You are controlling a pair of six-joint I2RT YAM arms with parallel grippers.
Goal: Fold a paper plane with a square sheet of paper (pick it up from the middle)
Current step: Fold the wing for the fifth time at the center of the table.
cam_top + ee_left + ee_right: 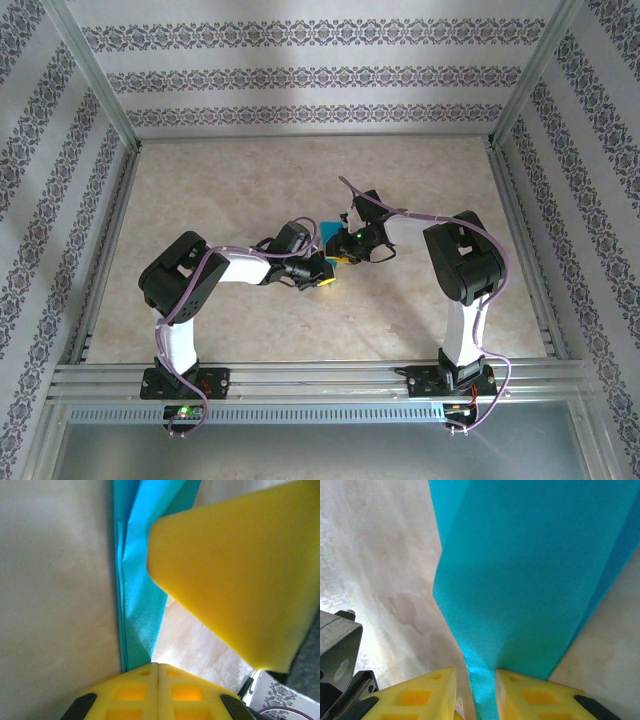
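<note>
left fingers (158, 674): pressed tight together, no gap seen at the seam; a teal edge runs right down to their tips, so a pinch on that folded edge is judged likely.
right fingers (451, 677): held a little apart, with a teal fold standing in the gap; a firm pinch cannot be confirmed.
square sheet of paper (142, 605): already creased into layers, it climbs straight away from the left fingertips. Past the right fingertips the square sheet of paper (530, 570) spreads out broad, a long crease running up it.
opposing pad (230, 580): one yellow finger of the right arm is seen beyond the left fingertips and off to their right, just beside the sheet.
from above: the sheet (330, 231) is found between the two wrists, which meet mid-table.
table (230, 180): pale and marbled, seen beyond the fingers on either side; whether the sheet rests on it cannot be told.
step in hand: judged to be mid-fold. Layers are being held along a crease, and no pointed dart is made out yet.
next move: a steady anchor is called for at the left fingers. The loose panel must then be carried over squarely by the right, so that the crease is not skewed or the thin paper torn.
</note>
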